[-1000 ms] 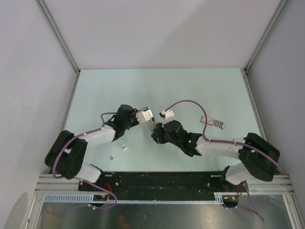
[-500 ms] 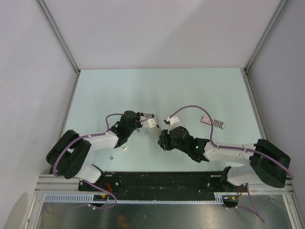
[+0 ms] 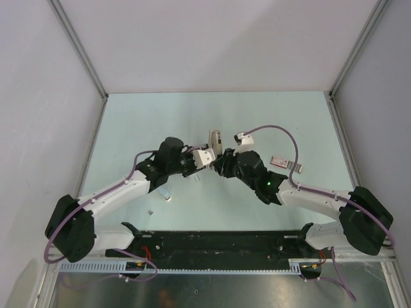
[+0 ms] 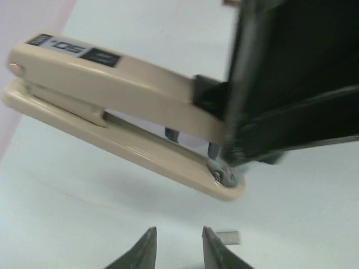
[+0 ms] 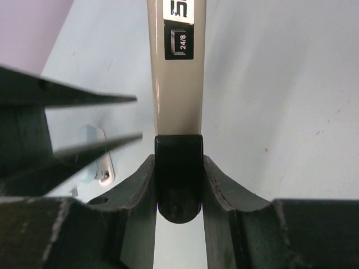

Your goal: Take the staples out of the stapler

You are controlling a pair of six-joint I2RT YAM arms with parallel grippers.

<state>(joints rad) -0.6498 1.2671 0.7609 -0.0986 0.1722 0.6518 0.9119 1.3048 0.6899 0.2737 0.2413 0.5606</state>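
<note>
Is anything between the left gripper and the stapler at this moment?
Nothing visible. The left gripper hovers open just short of the stapler, with only bare table showing between. A small grey piece lies on the table by its fingertips, below the path. The right gripper is shut on the stapler's black front end.

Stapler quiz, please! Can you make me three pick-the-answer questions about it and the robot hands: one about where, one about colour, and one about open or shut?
1. Which gripper holds the stapler?
A. left
B. right
C. neither

2. What colour is its long body?
A. red
B. cream
C. green

3. The left gripper is:
A. open and empty
B. shut on the stapler
C. shut on a box

Answers:
1. B: the right gripper pinches its black end.
2. B: it looks cream in both wrist views.
3. A: its fingers stand apart with nothing between them.
</note>
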